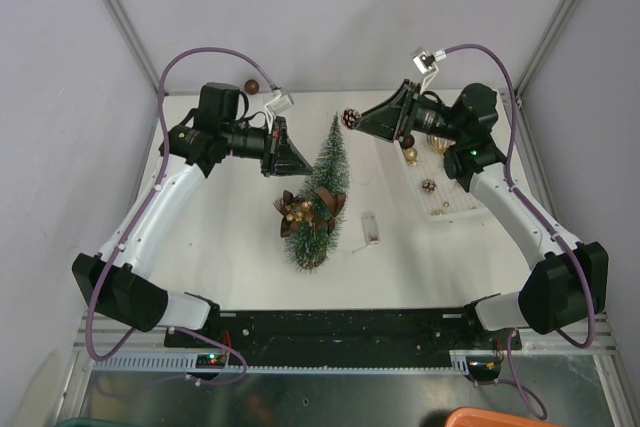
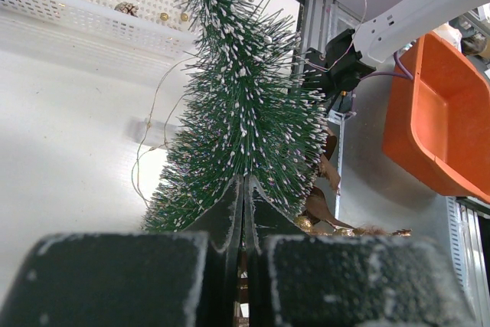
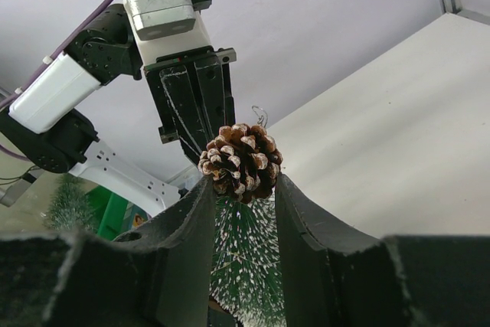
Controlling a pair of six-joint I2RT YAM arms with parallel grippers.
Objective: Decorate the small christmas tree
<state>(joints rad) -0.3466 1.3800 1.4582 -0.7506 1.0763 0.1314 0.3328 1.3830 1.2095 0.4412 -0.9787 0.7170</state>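
The small christmas tree (image 1: pixel 322 192) stands mid-table, dark green with white-tipped bristles (image 2: pixel 245 105); its top shows in the right wrist view (image 3: pixel 245 258). A brown ribbon and gold bauble cluster (image 1: pixel 305 209) hangs on its lower half. My left gripper (image 1: pixel 296 159) is shut, its tips (image 2: pixel 245 189) against the tree's left side, with nothing visible between them. My right gripper (image 1: pixel 358 122) holds a frosted pine cone (image 3: pixel 241 162) between its fingertips (image 3: pixel 243 185), just right of and above the tree's tip (image 1: pixel 350 117).
A white perforated basket (image 1: pixel 460 209) of baubles and cones lies right of the tree (image 2: pixel 92 7). A small clear battery box (image 1: pixel 369 229) with thin wire (image 2: pixel 145 166) sits by the tree. A brown bauble (image 1: pixel 252 85) rests at the back. An orange bin (image 2: pixel 436 128) stands off the table.
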